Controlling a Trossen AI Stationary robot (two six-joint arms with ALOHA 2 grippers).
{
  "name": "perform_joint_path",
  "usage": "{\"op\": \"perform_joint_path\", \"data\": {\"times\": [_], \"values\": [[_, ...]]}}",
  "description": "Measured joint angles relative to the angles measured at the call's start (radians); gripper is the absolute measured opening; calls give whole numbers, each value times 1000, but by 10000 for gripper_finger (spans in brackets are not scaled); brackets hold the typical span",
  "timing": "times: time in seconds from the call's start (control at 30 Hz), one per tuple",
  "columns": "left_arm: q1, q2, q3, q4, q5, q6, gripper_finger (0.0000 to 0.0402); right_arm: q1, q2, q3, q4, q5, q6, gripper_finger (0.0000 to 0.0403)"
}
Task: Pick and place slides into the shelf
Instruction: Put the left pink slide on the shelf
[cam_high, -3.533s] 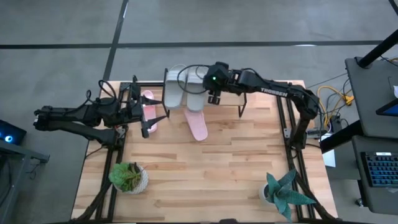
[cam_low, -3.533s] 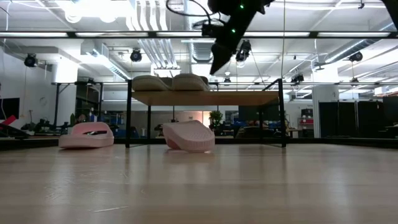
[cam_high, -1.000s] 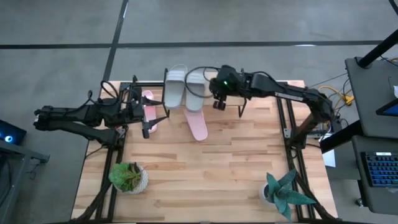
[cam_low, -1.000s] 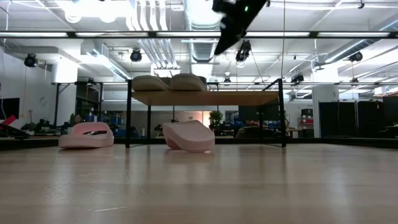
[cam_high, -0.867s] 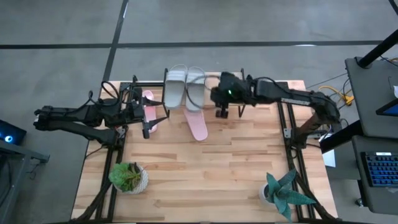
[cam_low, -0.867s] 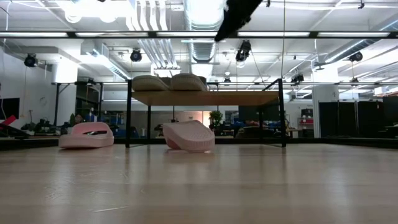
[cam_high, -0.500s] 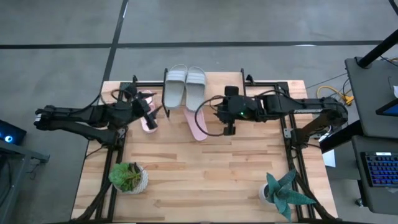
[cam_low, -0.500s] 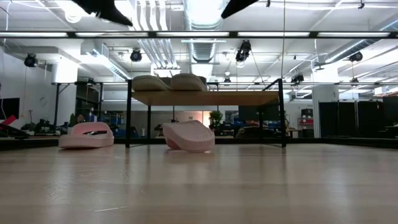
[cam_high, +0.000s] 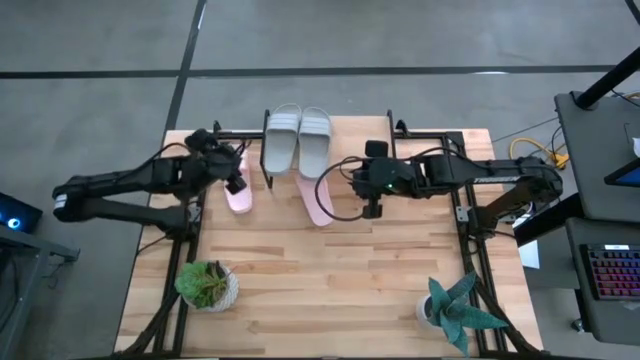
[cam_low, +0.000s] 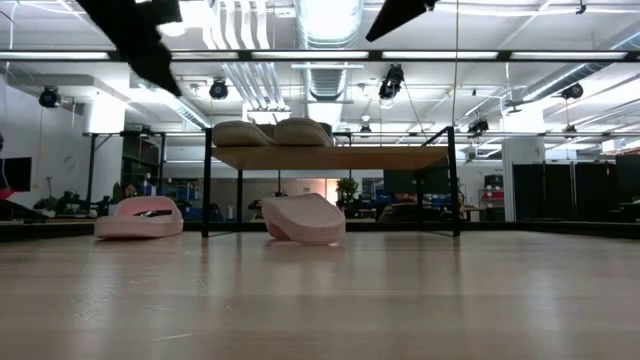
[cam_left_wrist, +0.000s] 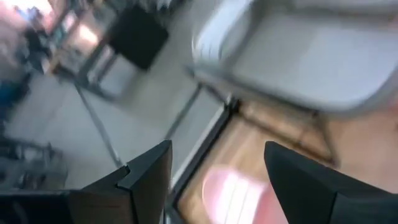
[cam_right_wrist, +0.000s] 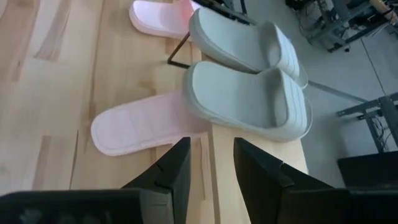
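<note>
While empty and slightly parted, right gripper hangs over bare table just beside the nearer pink slide, likely lining up for the next pick. Left gripper, fingers wide apart and holding nothing, hovers over the other pink slide beside the shelf's leg, probably for the same reason. Both pink slides lie on the table, long axes running near to far; which end is the toe, cannot tell. Farther off, two grey slides sit side by side on the shelf, long axes parallel, straps toward the far edge.
</note>
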Motion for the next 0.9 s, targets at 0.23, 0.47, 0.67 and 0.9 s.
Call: {"op": "perform_joint_path", "data": {"times": [0.23,0.47,0.67,0.9], "values": [[147,61,-20,-100,226,20,240,0,3,-3,-10,0,0,113],[219,152,-44,-136,280,97,240,0,3,-4,-25,0,0,112],[309,219,-74,-133,307,187,240,0,3,-18,-27,0,1,105],[371,247,-143,-46,336,300,240,-4,3,-54,-27,0,-13,106]]}}
